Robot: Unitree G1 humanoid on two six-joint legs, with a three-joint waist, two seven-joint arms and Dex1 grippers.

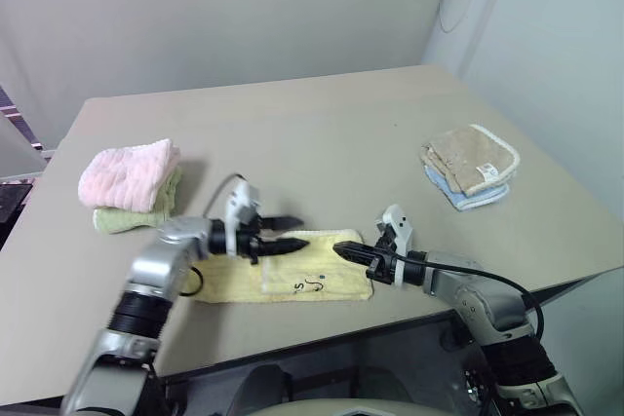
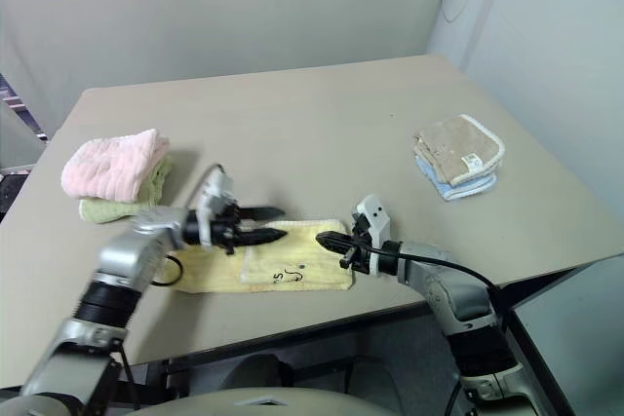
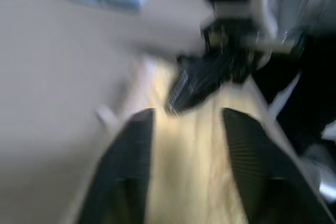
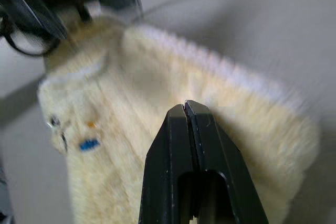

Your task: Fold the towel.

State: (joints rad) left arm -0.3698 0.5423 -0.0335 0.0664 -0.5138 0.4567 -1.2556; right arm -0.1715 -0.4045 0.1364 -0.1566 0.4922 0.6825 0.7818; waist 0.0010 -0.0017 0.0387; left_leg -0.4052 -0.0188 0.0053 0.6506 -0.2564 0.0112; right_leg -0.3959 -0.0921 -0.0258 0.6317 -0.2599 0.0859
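A: Where is the towel lying?

B: Low and centre in the head view, flat on the table near its front edge. It is pale yellow, partly folded, one layer doubled over on its right half, with a small dark mark showing near the lower edge.

A: And the left gripper?

B: It hovers over the towel's upper edge, pointing toward the right of the frame. Its two fingers stand apart, and nothing sits between them; the left wrist view shows the yellow cloth through the gap.

A: The right gripper?

B: Pressed shut, fingers touching, with no cloth pinched between them. Its tip sits over the towel's right end, facing the left gripper.

A: Anything else on the table?

B: A pink towel stacked on a green one at mid left, and a beige towel on a blue one at mid right, both well apart from the yellow one.
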